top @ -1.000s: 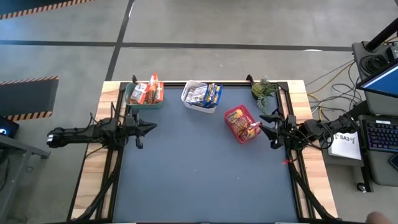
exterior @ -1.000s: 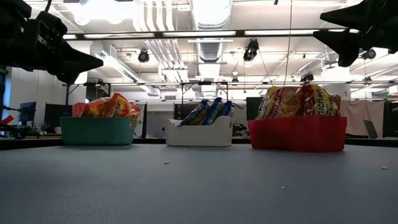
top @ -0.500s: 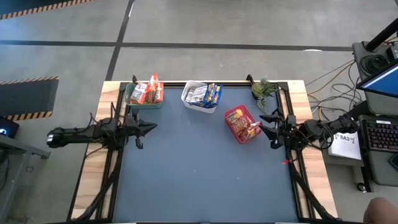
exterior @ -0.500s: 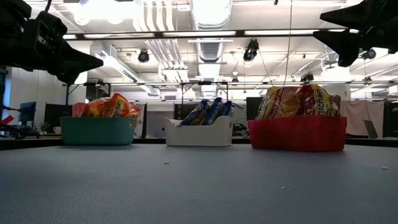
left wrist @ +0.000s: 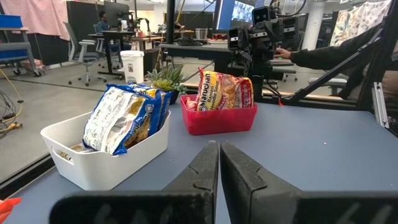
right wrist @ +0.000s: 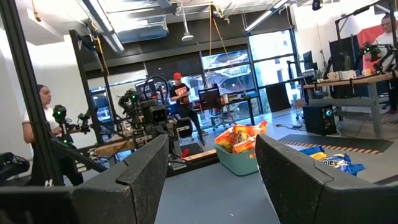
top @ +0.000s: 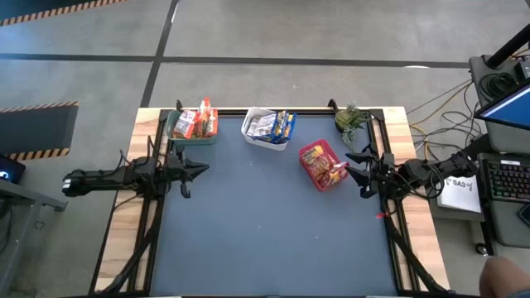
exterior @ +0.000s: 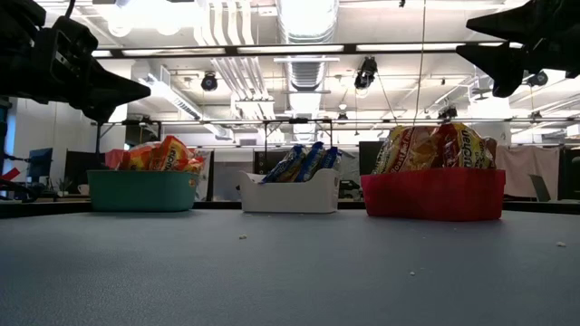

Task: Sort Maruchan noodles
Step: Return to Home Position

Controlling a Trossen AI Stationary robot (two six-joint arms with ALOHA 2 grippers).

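The Maruchan noodles sit in three bins along the table's far half. Orange-red packets (top: 195, 122) stand in the green bin (top: 177, 135), silver and blue packets (top: 272, 125) in the white bin (top: 251, 134), and orange-yellow packets (top: 325, 168) in the red bin (top: 307, 152). My left gripper (top: 199, 170) hovers shut above the table's left side, near the green bin; in its wrist view the left gripper (left wrist: 219, 163) points at the white bin (left wrist: 106, 163) and red bin (left wrist: 219, 121). My right gripper (top: 351, 169) hangs open just right of the red bin; the right wrist view shows the right gripper (right wrist: 211, 180) with its fingers wide apart.
A small green plant (top: 352, 118) stands at the table's far right corner. A wide stretch of blue-grey mat (top: 265, 240) lies bare nearer than the bins. Wooden table edges and frame rails (top: 132, 223) run along both sides. Part of a person (top: 502, 270) shows beyond the right edge.
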